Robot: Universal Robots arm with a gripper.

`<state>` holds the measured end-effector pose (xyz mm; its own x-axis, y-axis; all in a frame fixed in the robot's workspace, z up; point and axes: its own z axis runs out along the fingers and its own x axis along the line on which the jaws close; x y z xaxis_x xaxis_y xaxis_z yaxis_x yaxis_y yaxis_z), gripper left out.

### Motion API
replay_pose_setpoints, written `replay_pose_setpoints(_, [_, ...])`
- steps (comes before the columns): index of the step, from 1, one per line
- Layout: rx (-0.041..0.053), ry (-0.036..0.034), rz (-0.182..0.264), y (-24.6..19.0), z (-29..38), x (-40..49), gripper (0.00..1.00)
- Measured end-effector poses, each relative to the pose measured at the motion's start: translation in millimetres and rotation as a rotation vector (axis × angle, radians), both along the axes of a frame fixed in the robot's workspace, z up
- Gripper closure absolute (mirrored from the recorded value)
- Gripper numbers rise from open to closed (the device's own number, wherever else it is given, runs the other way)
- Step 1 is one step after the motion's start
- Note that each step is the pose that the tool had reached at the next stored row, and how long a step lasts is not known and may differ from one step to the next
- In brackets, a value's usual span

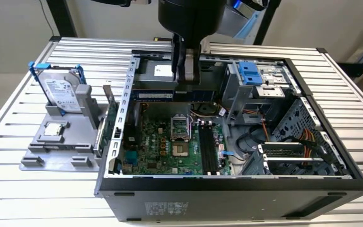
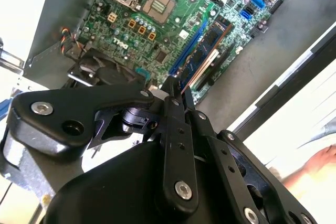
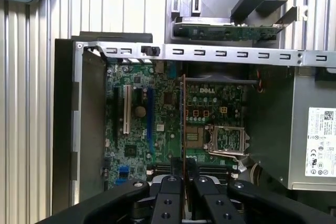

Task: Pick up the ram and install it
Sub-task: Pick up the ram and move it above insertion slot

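Note:
My gripper (image 2: 176, 85) is shut on the ram (image 2: 207, 45), a slim dark blue-green stick with black chips that juts out from between the fingertips. In the first wrist view the ram (image 3: 182, 124) appears edge-on as a thin line running out from the gripper (image 3: 183, 174) over the green motherboard (image 3: 157, 129). In the exterior view the gripper (image 1: 186, 81) hangs over the open computer case (image 1: 232, 187), above the rear part of the motherboard (image 1: 162, 146). The black memory slots (image 1: 208, 146) lie nearer the case's front, apart from the gripper.
On the exterior view's left, a grey stand (image 1: 58, 151) holds a silver hard drive in a blue frame (image 1: 61, 92) and a small square CPU chip (image 1: 55, 128). The case's metal walls, drive cage (image 1: 260, 80) and cables (image 1: 307, 139) surround the board. A person's hand (image 2: 321, 161) is beside the case.

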<state>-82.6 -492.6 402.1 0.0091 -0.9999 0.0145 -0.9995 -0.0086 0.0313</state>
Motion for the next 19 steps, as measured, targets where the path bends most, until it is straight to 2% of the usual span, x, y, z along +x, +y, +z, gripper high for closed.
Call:
replay_pose_setpoints(12, [0.0000,0.0000,0.000,0.1,0.0,6.4,1.00])
replay_pose_setpoints(19, [-0.0001,0.0001,0.000,0.2,0.1,14.6,1.00])
